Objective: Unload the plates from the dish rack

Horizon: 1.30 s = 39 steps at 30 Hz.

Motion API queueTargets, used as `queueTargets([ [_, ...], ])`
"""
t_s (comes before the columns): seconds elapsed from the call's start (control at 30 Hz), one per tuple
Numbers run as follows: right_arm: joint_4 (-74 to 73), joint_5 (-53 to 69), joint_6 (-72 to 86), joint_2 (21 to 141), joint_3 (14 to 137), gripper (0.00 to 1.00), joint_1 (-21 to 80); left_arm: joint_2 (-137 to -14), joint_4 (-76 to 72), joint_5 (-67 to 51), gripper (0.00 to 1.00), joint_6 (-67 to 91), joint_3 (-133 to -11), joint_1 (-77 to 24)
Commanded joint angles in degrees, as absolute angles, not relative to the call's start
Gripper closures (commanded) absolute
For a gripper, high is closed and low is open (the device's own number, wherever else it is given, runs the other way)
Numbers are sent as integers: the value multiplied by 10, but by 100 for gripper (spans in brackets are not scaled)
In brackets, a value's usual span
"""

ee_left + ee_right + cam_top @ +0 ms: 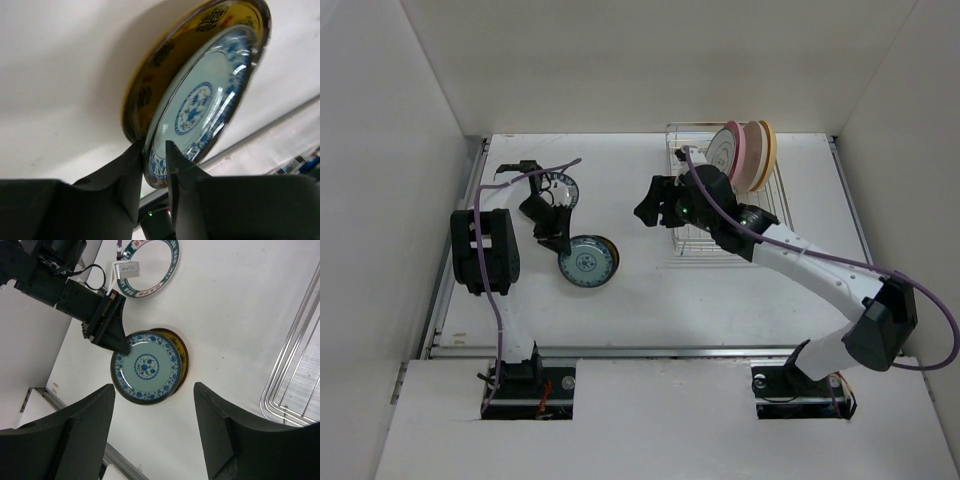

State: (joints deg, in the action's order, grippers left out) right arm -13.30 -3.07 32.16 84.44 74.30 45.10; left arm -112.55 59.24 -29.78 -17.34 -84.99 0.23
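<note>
Well to the left of the dish rack (772, 212), the left tool (152, 150) is closed on the near rim of the teal plate (586, 262), one finger above the rim and one below. This plate rests on the yellow patterned plate (611, 257), offset so that only a crescent of yellow shows. I cannot tell whether it lies flat or is slightly raised at the pinched edge.

The main risk, as I judge it, is at release. If the left tool pulls back before it opens fully, it drags the teal plate across the glazed yellow one. That could slide the plate off onto the desk (650, 300) or push both plates along. The lower finger seems wedged close to the seam between the two plates, so it could catch the yellow rim on the way out.

The right tool (152, 389) hangs just left of the rack, spread wide and holding nothing. In the far part of the rack, the white plate (725, 150), pink plate (750, 152) and orange-yellow plate (768, 145) stand on edge, packed closely. A wide approach could push a finger against the pink plate while reaching for the white one and tip the row. The right forearm also lies over the rack's wires, so a low swing could catch them.
</note>
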Motion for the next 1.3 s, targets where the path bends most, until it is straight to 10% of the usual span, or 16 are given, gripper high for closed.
queueTargets([
  [0.0, -143, -62, 314, 820, 755, 30, 455, -1106, 564, -244, 78, -145, -850, 4],
  [0.27, -184, -92, 298, 803, 766, 29, 455, -1106, 545, -202, 56, -144, -849, -17],
  [0.6, -334, -256, 292, 863, 931, 23, 384, -1045, 545, -184, 53, -137, -849, -23],
  [0.87, -379, -402, 227, 1062, 1143, 52, 298, -974, 526, -171, 46, -111, -867, -23],
  [1.27, -370, -472, 158, 1236, 1292, 64, 246, -990, 532, -171, 46, -121, -872, -23],
])
